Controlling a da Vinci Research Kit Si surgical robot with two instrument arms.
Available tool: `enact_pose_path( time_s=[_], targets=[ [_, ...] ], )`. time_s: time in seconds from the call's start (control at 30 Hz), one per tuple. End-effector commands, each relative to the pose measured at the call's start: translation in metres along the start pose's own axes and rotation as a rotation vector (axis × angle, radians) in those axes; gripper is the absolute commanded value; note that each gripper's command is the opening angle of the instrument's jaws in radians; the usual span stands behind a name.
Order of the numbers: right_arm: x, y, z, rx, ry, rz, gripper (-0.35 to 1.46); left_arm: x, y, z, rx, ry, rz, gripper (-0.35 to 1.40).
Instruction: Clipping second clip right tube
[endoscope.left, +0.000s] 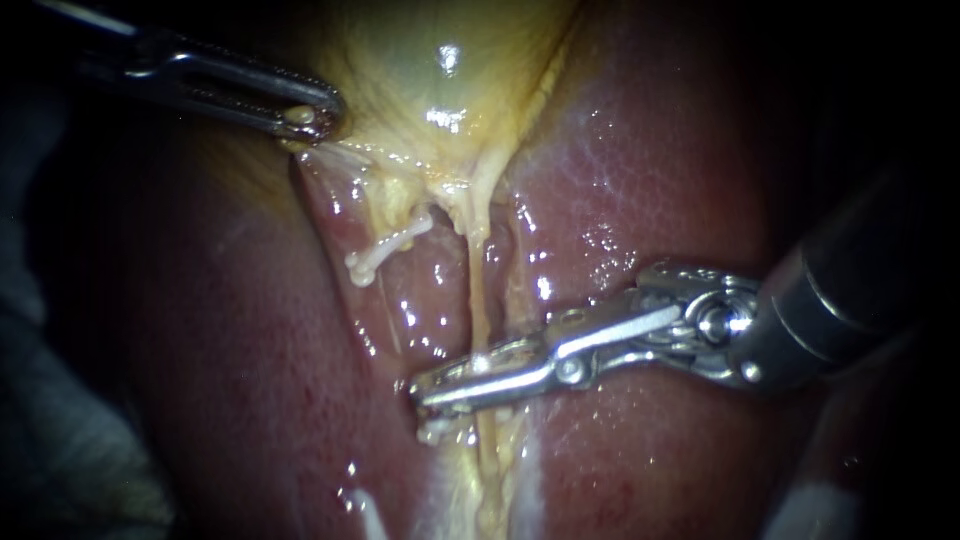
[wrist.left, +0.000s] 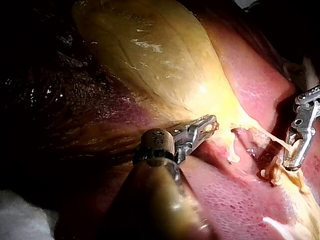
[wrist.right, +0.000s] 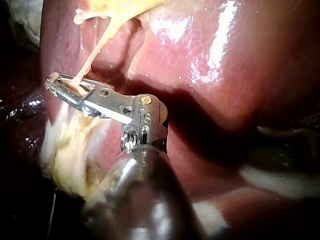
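Right instrument (endoscope.left: 420, 395) is the closest thing, coming in from the right with most of its shaft lost in the dark. Its jaws are clamped across the right tube (endoscope.left: 478, 300), which is a thin yellowish strand running down the groove in the liver (endoscope.left: 650, 170). The right wrist view shows it best: the strand goes straight in between the two jaws near their tips. Honestly can't tell if anything else is sitting inside the jaws, since the metal covers that bit.

Just under the jaw tips there's a small white near clip (endoscope.left: 435, 432). It's half tucked under the metal, so I can't make out exactly how it sits on the tube. Past the jaws the tube goes on toward the gallbladder (endoscope.left: 440, 60) and blends into yellow fatty tissue, so where it ends is anyone's guess.

Further back and to the left, the pale cut stump of the other tube hangs slanted across a pinkish fold. It's in plain view, hanging from the tissue under the gallbladder.

Farthest back, the left instrument (endoscope.left: 310, 118) has its jaws closed on the gallbladder's lower edge, with a little nub of yellow tissue showing between them. Its shaft runs off into the black upper left corner.

Some pale stuff (endoscope.left: 60, 440) sits at the left edge, too dim to identify.
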Motion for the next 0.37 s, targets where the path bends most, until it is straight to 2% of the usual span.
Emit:
enact_pose_path(
  time_s=[0.03,0.37],
  targets=[
    [0.0000,0.0000,0.0001,0.001,0.000,-0.005,-0.35,0.0000,0.0000,0.0000,0.000,0.000,0.000,-0.35],
    [-0.0001,0.0004,0.0000,0.000,-0.001,-0.019,-0.35,0.0000,0.0000,0.0000,0.000,0.000,0.000,-0.35]
  ],
)
